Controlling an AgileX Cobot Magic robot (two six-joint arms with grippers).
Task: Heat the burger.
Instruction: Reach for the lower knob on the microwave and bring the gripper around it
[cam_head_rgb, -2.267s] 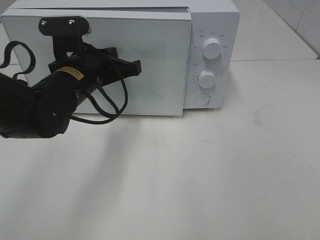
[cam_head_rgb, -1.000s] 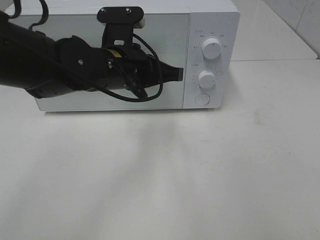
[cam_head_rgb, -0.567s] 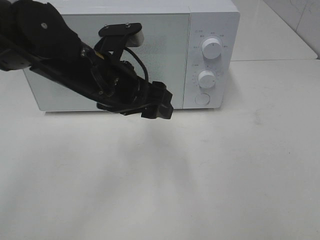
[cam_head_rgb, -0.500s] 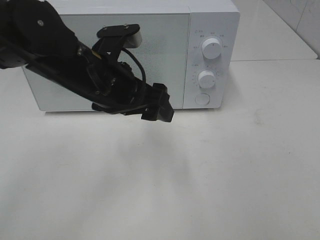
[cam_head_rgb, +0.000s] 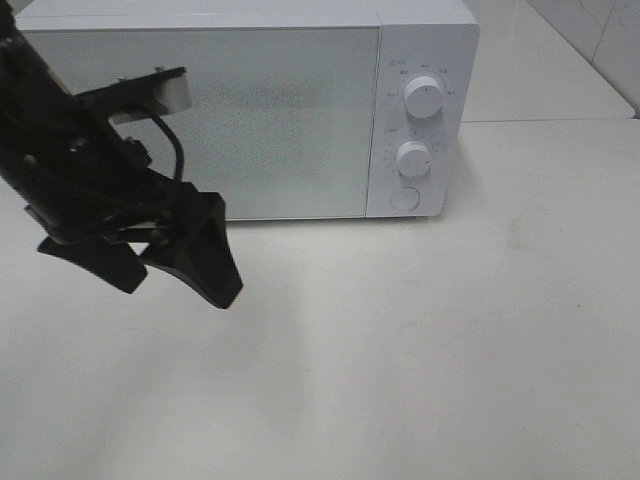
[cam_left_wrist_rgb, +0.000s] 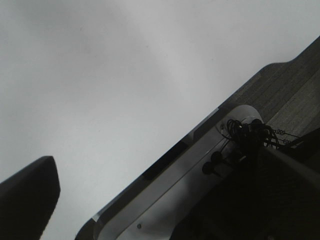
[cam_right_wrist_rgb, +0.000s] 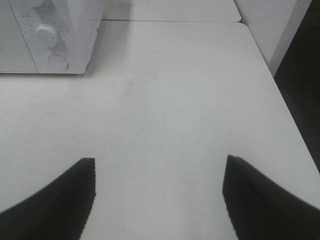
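Nearest the high camera, the white desk (cam_head_rgb: 420, 380) is lying bare across the front. Over its left part, the left end effector (cam_head_rgb: 178, 292) is hanging from the black left arm (cam_head_rgb: 60, 170), tips pointing down toward the desk. Its two dark fingers (cam_head_rgb: 205, 255) are standing wide apart with nothing between them. In the left wrist view, one of those fingers (cam_left_wrist_rgb: 25, 200) is showing as a blurred dark shape against the pale surface.

The right end effector (cam_right_wrist_rgb: 160, 162) is showing only in its own wrist view. There it is hovering over the desk with its fingers (cam_right_wrist_rgb: 65, 195) spread wide and gripping nothing. Plain desk is filling the gap between them.

Farther back, the white microwave (cam_head_rgb: 280, 120) is standing on the desk, front facing the camera, with its door (cam_head_rgb: 270, 130) closed. On the control panel right of the door, the upper knob (cam_head_rgb: 424, 97) is sitting above the lower knob (cam_head_rgb: 413, 157). A round button (cam_head_rgb: 403, 197) is sitting just below them. From the right wrist, the microwave's control corner (cam_right_wrist_rgb: 75, 30) is showing well beyond the fingers.

The burger is not showing in any view. The door is frosted, so whether the burger is sitting inside cannot be told.
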